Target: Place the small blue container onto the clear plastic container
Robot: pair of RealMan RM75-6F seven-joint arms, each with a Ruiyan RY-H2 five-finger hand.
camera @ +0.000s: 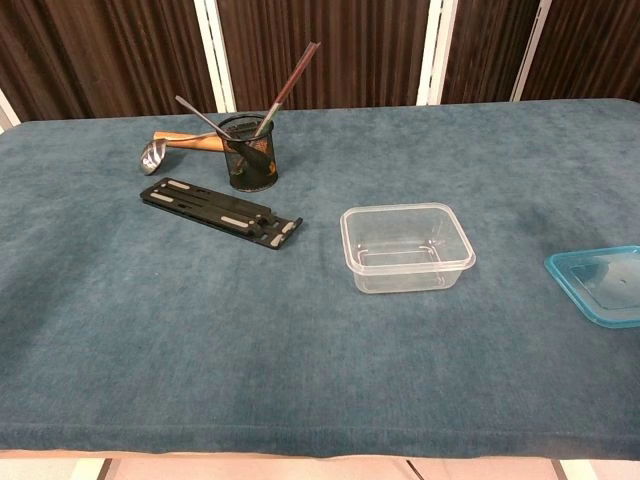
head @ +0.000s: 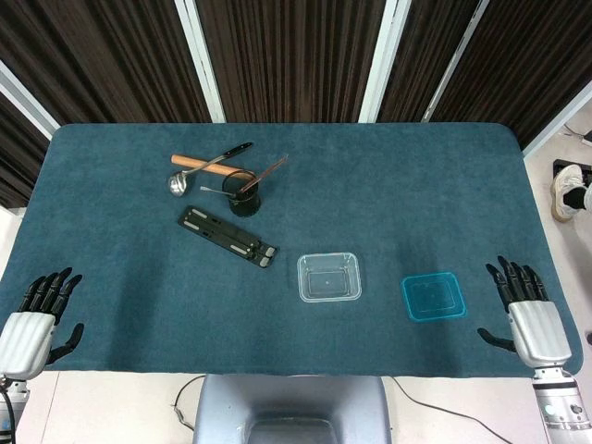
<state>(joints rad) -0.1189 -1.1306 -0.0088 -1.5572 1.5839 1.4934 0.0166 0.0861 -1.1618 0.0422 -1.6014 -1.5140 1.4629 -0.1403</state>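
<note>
A small flat blue container [head: 433,296] lies on the teal table, right of centre; it also shows at the right edge of the chest view as the blue container [camera: 603,284]. The clear plastic container [head: 328,277] stands just left of it, upright and empty, seen also as the clear container [camera: 405,246]. My right hand [head: 524,303] hovers at the table's front right corner, fingers spread, a short way right of the blue container. At the front left corner my left hand [head: 39,313] hovers the same way, holding nothing. Neither hand shows in the chest view.
A black mesh cup [head: 244,193] holding utensils stands at the back left, with a ladle [head: 189,176] and a wooden-handled tool beside it. A flat black rack-like bar [head: 228,235] lies in front of the cup. Someone's shoe [head: 568,190] shows beyond the table's right edge.
</note>
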